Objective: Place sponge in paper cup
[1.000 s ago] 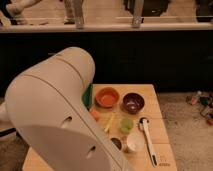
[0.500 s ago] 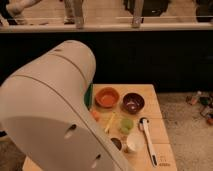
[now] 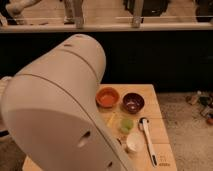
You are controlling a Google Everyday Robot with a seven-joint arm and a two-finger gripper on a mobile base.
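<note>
The paper cup [image 3: 134, 143], small and white, stands upright near the front of the wooden table [image 3: 156, 131]. The sponge is not clearly in view. A narrow yellow piece [image 3: 111, 119] lies at the edge of my arm, and I cannot tell what it is. My big white arm [image 3: 60, 110] fills the left and middle of the camera view and hides the table's left half. The gripper is out of view, shut, and nothing shows of what it may hold.
An orange bowl [image 3: 107, 97] and a dark purple bowl [image 3: 133, 102] sit at the back of the table. A small green cup [image 3: 126, 125] stands behind the paper cup. A long white-handled utensil [image 3: 148, 140] lies along the right side. Bare floor lies to the right.
My arm's white housing has swung closer and further right, covering more of the table's left side. The things on the table have not moved.
</note>
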